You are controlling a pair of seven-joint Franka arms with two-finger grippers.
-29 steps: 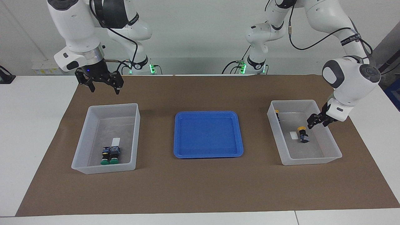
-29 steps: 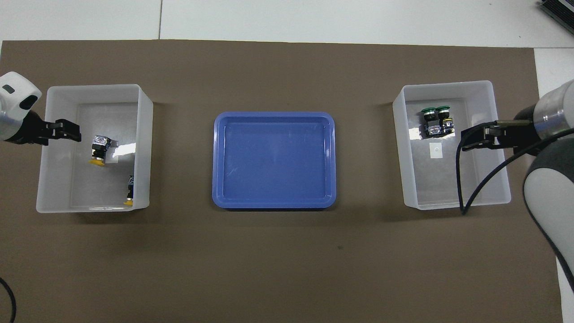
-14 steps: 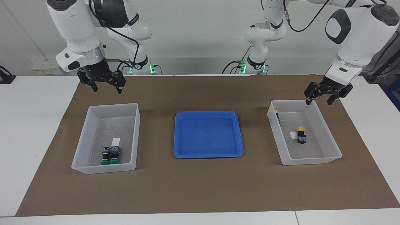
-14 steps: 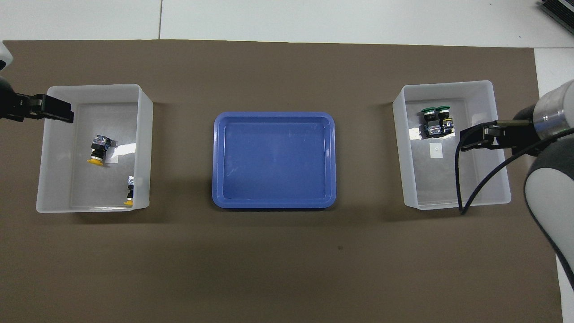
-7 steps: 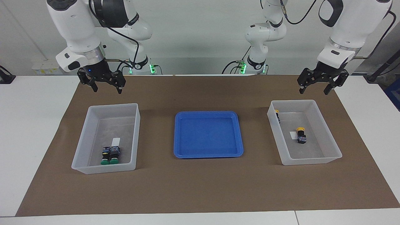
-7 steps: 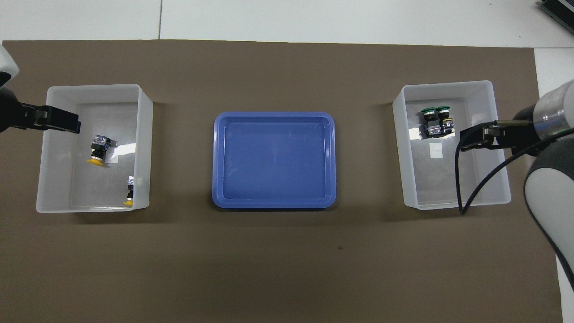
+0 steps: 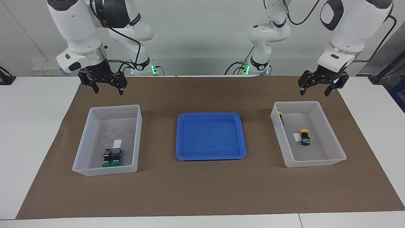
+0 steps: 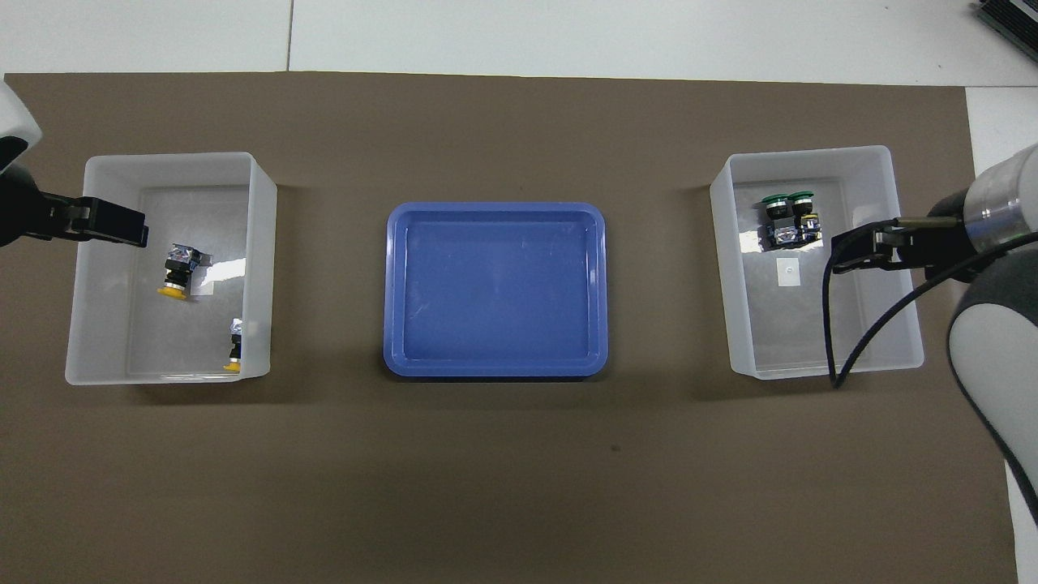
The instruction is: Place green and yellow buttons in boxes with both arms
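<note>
Two green buttons (image 7: 111, 157) (image 8: 788, 212) lie side by side in the clear box (image 7: 83, 139) (image 8: 811, 152) at the right arm's end. Two yellow buttons sit in the other clear box (image 7: 336, 143) (image 8: 162, 156): one mid-floor (image 7: 305, 136) (image 8: 177, 274), one against the wall toward the tray (image 7: 280, 116) (image 8: 235, 349). My right gripper (image 7: 107, 91) (image 8: 847, 250) hangs open and empty above the rim of the green buttons' box. Above the rim of the yellow buttons' box, my left gripper (image 7: 314, 93) (image 8: 134, 229) is raised, open and empty.
A blue tray (image 7: 210, 136) (image 8: 495, 288) with nothing in it lies between the two boxes on the brown mat (image 7: 202, 190). A small white label lies on each box floor. A black cable (image 8: 835, 324) from the right arm hangs over its box.
My left gripper has lifted out of the yellow buttons' box, leaving the button on the floor, and now hangs above the rim. The right arm has stayed still.
</note>
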